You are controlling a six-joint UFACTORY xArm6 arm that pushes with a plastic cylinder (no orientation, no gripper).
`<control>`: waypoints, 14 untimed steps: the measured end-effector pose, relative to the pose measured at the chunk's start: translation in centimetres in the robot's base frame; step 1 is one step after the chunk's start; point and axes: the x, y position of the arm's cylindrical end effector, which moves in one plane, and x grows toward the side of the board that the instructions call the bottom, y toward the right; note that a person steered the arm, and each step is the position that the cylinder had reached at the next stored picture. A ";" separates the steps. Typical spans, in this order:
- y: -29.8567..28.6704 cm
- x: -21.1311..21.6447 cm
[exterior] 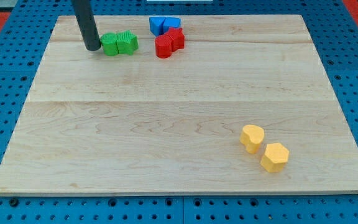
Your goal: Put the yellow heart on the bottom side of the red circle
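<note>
Tip (93, 47) moving, touching green pair (119, 43), 11 o'clock on worktop (166, 112). No gripper, nothing held. Yellow heart (252, 137) way off at 4 o'clock, touching yellow hexagon (275, 157). Red circle (163, 46) jammed against red star (176, 37) and blue blocks (164, 25). Long diagonal shove ahead: heart probably spins off tip, or hexagon gets dragged along, or overshoot knocks circle.

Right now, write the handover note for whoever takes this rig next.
My tip is moving at the view's top left, against the left side of the green blocks. The yellow heart block lies near the view's bottom right, beside the yellow hexagon block. The red circle block is at top centre, touching another red block. Nothing done yet. Left: push the heart across to just below the circle.
</note>
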 end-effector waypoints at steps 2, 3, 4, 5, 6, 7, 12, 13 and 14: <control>20.0 3.8; 29.1 6.9; 35.6 13.7; 36.1 24.6; 36.0 30.6; 34.8 30.6; 30.8 19.5; 30.1 18.0; 27.9 15.8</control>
